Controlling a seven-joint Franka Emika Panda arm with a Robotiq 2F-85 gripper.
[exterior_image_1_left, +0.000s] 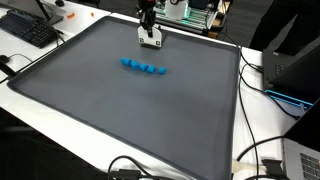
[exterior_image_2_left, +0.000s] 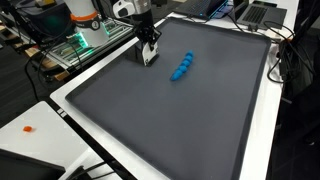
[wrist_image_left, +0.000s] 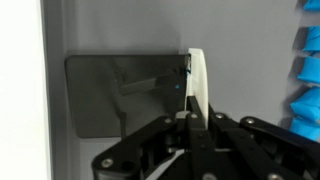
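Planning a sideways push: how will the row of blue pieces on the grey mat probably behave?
The row of blue pieces looks small and lumpy, so it is probably light. Whether the pieces are joined cannot be seen; if loose, the row would likely bend or scatter. The grey mat looks matte, so sliding may drag.

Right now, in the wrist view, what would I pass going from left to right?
White table edge → dark patch on the mat → white piece at the jaws → blue blocks.
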